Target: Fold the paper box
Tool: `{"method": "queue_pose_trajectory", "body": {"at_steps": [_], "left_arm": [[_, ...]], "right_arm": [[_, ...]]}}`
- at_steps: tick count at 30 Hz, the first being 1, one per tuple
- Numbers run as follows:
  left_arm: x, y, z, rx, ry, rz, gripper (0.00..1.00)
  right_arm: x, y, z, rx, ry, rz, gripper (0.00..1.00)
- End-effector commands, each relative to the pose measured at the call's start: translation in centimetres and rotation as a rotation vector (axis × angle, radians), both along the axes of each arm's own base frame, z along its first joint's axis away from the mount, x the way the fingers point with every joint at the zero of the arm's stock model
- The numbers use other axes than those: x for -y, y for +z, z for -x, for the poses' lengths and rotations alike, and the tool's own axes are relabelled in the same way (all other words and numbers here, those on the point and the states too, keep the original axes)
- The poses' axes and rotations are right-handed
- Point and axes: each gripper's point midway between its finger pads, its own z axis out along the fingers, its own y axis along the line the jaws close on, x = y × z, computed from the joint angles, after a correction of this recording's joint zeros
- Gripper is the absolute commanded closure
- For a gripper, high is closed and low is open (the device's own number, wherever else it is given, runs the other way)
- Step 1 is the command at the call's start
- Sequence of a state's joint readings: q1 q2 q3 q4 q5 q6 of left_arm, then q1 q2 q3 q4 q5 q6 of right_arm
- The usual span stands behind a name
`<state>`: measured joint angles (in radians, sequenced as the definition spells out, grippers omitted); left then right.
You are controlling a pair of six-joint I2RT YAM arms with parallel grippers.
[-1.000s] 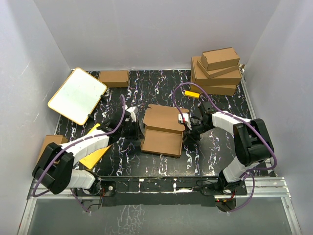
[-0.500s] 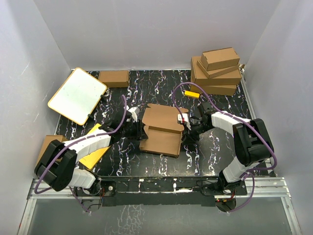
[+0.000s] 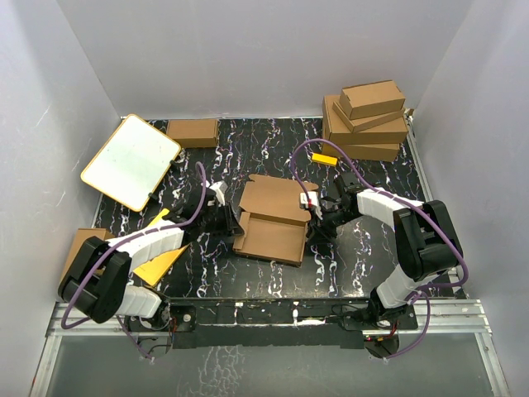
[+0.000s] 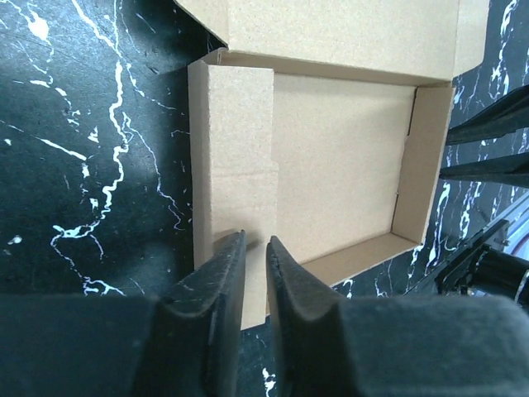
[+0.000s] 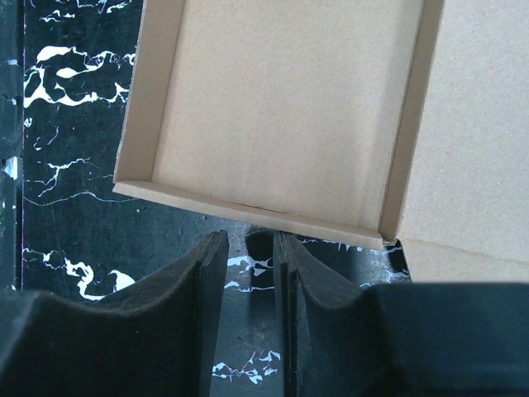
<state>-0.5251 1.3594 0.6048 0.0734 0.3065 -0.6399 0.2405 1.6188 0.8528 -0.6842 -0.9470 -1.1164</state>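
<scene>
**Box nudged nearer between our two tools**

Our left tool (image 4: 252, 269), fingers nearly pressed together, touches the paper box (image 3: 269, 219) at its left wall. Our right tool (image 5: 250, 273), only partly open, sits just outside its right wall. Between them, the box lies mid-worktop (image 3: 347, 256), lid open.

No readable text anywhere, paper box (image 3: 269, 219) plain brown with no print or label, stacked boxes (image 3: 366, 121) beyond it unmarked, white board (image 3: 131, 160) to its left blank, no numbers, no brands
</scene>
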Motion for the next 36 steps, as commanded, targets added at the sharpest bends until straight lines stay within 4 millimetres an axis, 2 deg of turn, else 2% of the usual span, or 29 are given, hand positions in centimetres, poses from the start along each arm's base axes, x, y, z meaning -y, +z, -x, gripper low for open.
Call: {"method": "queue_pose_trajectory", "body": {"at_steps": [1, 5, 7, 12, 18, 31, 36], "left_arm": [[-0.3, 0.3, 0.1, -0.001, 0.003, -0.007, 0.88], [-0.1, 1.1, -0.1, 0.015, -0.005, 0.004, 0.94], [-0.8, 1.3, -0.6, 0.032, 0.005, -0.047, 0.95], [-2.0, 1.0, -0.9, 0.027, -0.007, -0.148, 0.95], [-2.2, 0.1, -0.7, -0.003, -0.035, -0.19, 0.9], [-1.9, -0.3, -0.7, 0.008, -0.061, -0.179, 0.64], [-1.5, -1.1, -0.6, -0.009, -0.064, -0.16, 0.61]], "right_arm": [[-1.1, 1.3, -0.9, 0.05, 0.027, -0.069, 0.66], [-1.1, 1.3, -0.9, 0.05, 0.026, -0.069, 0.66], [-1.1, 1.3, -0.9, 0.048, 0.027, -0.068, 0.66], [-1.1, 1.3, -0.9, 0.046, 0.029, -0.07, 0.66], [-1.1, 1.2, -0.9, 0.046, 0.031, -0.069, 0.66], [-1.1, 1.2, -0.8, 0.042, 0.031, -0.069, 0.65], [-1.1, 1.2, -0.8, 0.043, 0.034, -0.069, 0.65]]}}
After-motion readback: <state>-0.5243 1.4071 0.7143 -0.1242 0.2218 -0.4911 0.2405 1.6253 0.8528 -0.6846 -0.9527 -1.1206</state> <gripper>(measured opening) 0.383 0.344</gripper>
